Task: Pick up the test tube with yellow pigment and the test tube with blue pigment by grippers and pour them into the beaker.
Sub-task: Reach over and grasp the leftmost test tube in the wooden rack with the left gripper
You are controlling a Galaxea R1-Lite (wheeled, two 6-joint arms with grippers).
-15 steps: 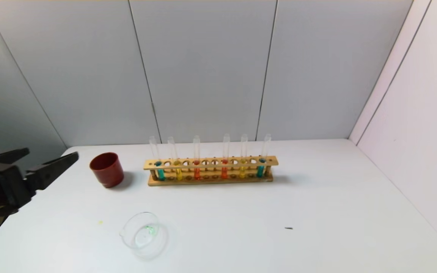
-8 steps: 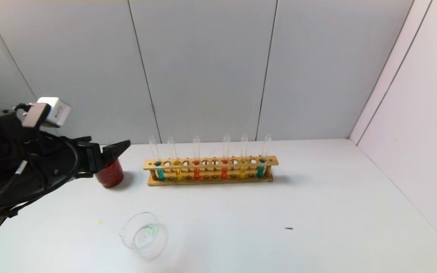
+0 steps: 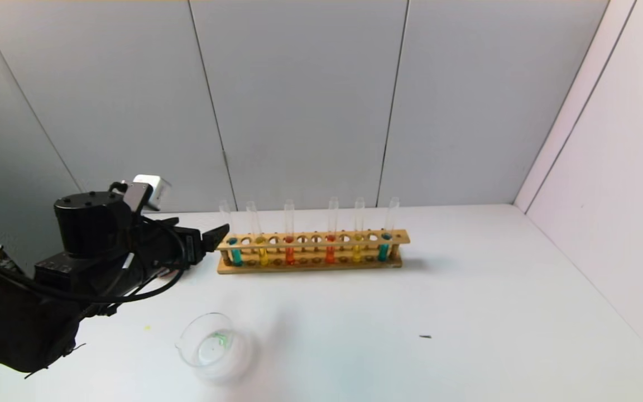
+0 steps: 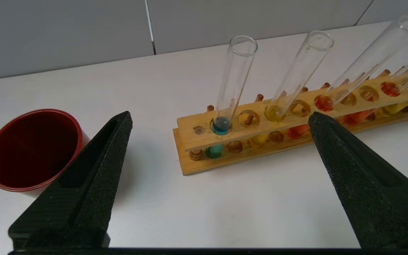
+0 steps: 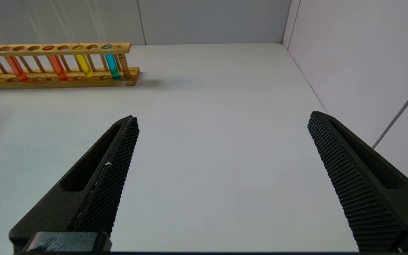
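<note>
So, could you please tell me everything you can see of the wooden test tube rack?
The wooden test tube rack is a long, light-brown frame: a top bar drilled with a row of round holes, a base board, and turned posts at the ends. It stands flat on the white table near the back wall. Six clear tubes stand in it, holding blue, yellow, orange-red, orange-red, yellow and blue liquid; the other holes are vacant. The left gripper, open, is near its left end without touching it.

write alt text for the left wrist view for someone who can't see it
The open black left gripper points at the end of a wooden test tube rack on a white table, facing a glass tube of blue liquid and, next along, one of yellow liquid. A dark red empty cup stands beside the rack.
</note>
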